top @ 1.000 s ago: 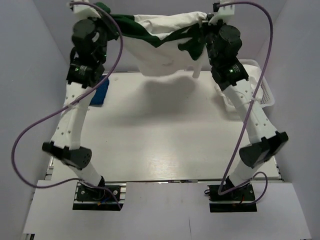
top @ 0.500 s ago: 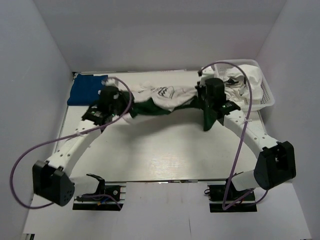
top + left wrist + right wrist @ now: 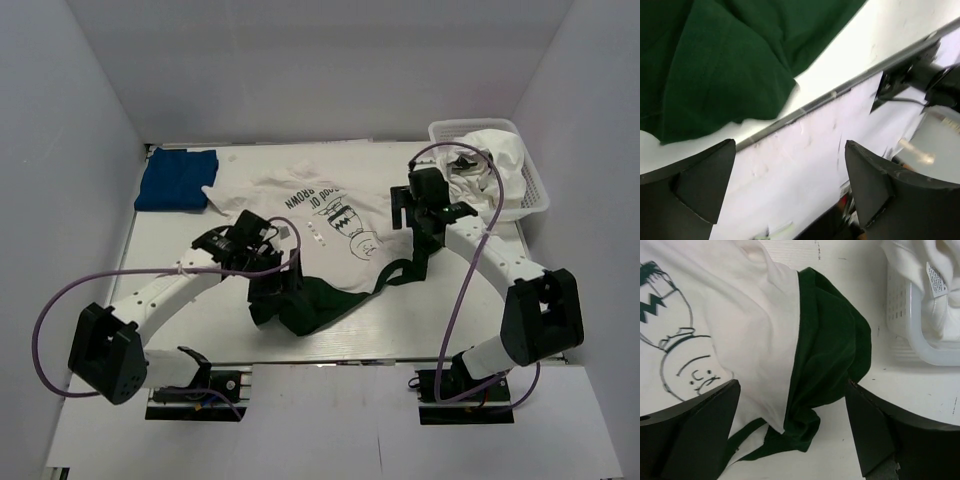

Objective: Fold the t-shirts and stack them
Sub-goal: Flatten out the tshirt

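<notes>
Left and right jaws both gape wide, holding nothing — the Charlie Brown tee (image 3: 325, 215) lies rumpled on the worktop (image 3: 180, 245).

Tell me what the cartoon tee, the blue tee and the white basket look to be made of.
Cartoon tee: soft matte knit, probably cotton jersey; it drapes and rumples in loose folds. Blue tee: seemingly similar matte fabric with soft creases; the weave is too small to tell. White basket: rigid, slightly glossy plastic, judging by its moulded lattice wall and smooth rim.
</notes>
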Tool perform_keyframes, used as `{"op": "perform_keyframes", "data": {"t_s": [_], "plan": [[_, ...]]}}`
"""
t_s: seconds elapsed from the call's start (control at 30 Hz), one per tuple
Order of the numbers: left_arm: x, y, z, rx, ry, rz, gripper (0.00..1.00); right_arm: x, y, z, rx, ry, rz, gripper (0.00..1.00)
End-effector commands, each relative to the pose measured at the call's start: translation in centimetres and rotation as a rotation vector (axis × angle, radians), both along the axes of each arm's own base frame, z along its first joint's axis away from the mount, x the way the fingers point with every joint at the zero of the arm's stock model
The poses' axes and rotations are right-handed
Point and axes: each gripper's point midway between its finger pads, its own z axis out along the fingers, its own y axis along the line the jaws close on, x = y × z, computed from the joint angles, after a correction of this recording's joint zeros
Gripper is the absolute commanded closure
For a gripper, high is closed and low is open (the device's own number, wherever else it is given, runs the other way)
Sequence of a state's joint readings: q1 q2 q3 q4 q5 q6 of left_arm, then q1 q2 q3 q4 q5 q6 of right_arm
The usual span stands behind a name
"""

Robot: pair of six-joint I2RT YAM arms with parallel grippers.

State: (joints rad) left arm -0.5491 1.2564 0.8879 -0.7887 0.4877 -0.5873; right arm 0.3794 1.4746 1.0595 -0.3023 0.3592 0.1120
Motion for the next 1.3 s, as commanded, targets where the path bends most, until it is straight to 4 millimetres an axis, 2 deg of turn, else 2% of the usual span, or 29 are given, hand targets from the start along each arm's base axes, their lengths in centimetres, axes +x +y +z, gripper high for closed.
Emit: {"op": "perform_keyframes", "data": {"t_s": [0.0, 0.03, 0.07, 0.13, 0.17, 0.2, 0.23, 0.27, 0.3, 0.33, 0.37, 0.4, 0.43, 0.47, 0.5, 0.53, 0.6, 0.63, 0.73, 0.87, 1.0, 1.03, 1.07, 1.1, 1.13, 1.17, 1.2, 1.23, 1.27], "plan": [[1.6, -0.4, 4.0, 0.037, -0.101, -0.087, 0.00, 0.4, 1.0, 5.2, 0.089, -0.073, -0.010, 0.10], [3.6, 0.6, 4.1, 0.122, -0.170, -0.034, 0.00, -0.1, 1.4, 5.5, 0.109, -0.053, 0.009, 0.10], [5.7, 0.5, 6.1, 0.139, -0.249, 0.015, 0.00, -0.3, 1.7, 5.7, 0.131, -0.046, 0.017, 0.10], [9.2, 1.8, 6.7, 0.238, -0.319, 0.139, 0.00, -1.5, 4.0, 5.9, 0.227, -0.002, 0.078, 0.10], [10.9, 1.7, 8.2, 0.230, -0.368, 0.186, 0.00, -2.7, 6.3, 5.6, 0.310, 0.049, 0.170, 0.10], [12.4, 1.3, 8.1, 0.238, -0.385, 0.218, 0.00, -2.9, 7.1, 5.4, 0.358, 0.068, 0.168, 0.10], [13.9, 1.8, 8.2, 0.274, -0.417, 0.274, 0.00, -4.3, 8.4, 3.7, 0.382, 0.125, 0.208, 0.10], [15.6, 1.8, 8.7, 0.279, -0.443, 0.316, 0.00, -4.5, 10.0, 3.5, 0.443, 0.138, 0.257, 0.10], [17.4, 1.3, 8.7, 0.278, -0.482, 0.341, 0.00, -5.4, 10.2, 1.1, 0.443, 0.200, 0.253, 0.10], [18.9, 1.5, 7.9, 0.299, -0.477, 0.362, 0.00, -5.7, 10.9, 0.5, 0.449, 0.222, 0.267, 0.10], [21.7, 1.4, 6.0, 0.350, -0.451, 0.372, 0.00, -6.4, 11.4, -1.1, 0.444, 0.288, 0.278, 0.10], [22.7, 2.5, 4.3, 0.437, -0.404, 0.385, 0.00, -6.4, 11.8, -1.6, 0.439, 0.307, 0.289, 0.10], [25.6, 2.4, 6.3, 0.444, -0.439, 0.426, 0.00, -6.4, 12.3, -3.2, 0.412, 0.348, 0.294, 0.10], [27.6, 3.6, 1.9, 0.546, -0.353, 0.432, 0.00, -6.5, 12.6, -3.6, 0.394, 0.356, 0.301, 0.10], [28.9, 4.3, 1.0, 0.584, -0.338, 0.449, 0.00, -6.6, 12.8, -4.1, 0.381, 0.362, 0.306, 0.10], [30.7, 4.4, 2.2, 0.577, -0.359, 0.461, 0.00, -6.6, 12.8, -5.3, 0.354, 0.380, 0.310, 0.10], [33.4, 5.7, -0.4, 0.581, -0.331, 0.487, 0.00, -6.9, 13.0, -6.1, 0.326, 0.390, 0.316, 0.10], [34.3, 6.6, -1.0, 0.570, -0.329, 0.497, 0.00, -7.4, 12.8, -7.5, 0.299, 0.426, 0.308, 0.10], [35.0, 7.7, -3.4, 0.572, -0.312, 0.516, 0.00, -8.2, 11.6, -9.4, 0.233, 0.468, 0.270, 0.10], [32.9, 8.8, -7.0, 0.608, -0.237, 0.495, 0.00, -10.3, 8.9, -11.6, 0.154, 0.536, 0.195, 0.10], [26.8, 10.9, -10.6, 0.715, -0.079, 0.482, 0.00, -12.8, 4.9, -12.4, 0.045, 0.577, 0.095, 0.10], [24.8, 11.5, -10.9, 0.743, -0.024, 0.475, 0.00, -13.1, 4.0, -12.2, 0.021, 0.571, 0.056, 0.10], [21.3, 11.9, -12.5, 0.788, 0.052, 0.442, 0.00, -13.9, 2.9, -12.4, 0.001, 0.581, 0.032, 0.10], [19.7, 11.9, -11.1, 0.779, 0.052, 0.469, 0.00, -14.5, 1.8, -12.5, -0.022, 0.601, -0.006, 0.10], [17.5, 11.8, -11.0, 0.787, 0.087, 0.460, 0.00, -14.1, 0.7, -12.2, -0.047, 0.567, -0.062, 0.10], [12.7, 12.9, -12.2, 0.826, 0.197, 0.435, 0.00, -14.1, -0.3, -12.2, -0.043, 0.569, -0.108, 0.10], [10.4, 13.1, -12.1, 0.816, 0.246, 0.454, 0.00, -14.1, -0.9, -12.1, -0.051, 0.566, -0.139, 0.10], [8.7, 12.4, -10.7, 0.739, 0.257, 0.452, 0.00, -14.0, -1.4, -12.0, -0.059, 0.567, -0.163, 0.10], [4.2, 12.7, -11.6, 0.744, 0.346, 0.408, 0.00, -13.7, -1.8, -12.0, -0.047, 0.564, -0.196, 0.10]]}}
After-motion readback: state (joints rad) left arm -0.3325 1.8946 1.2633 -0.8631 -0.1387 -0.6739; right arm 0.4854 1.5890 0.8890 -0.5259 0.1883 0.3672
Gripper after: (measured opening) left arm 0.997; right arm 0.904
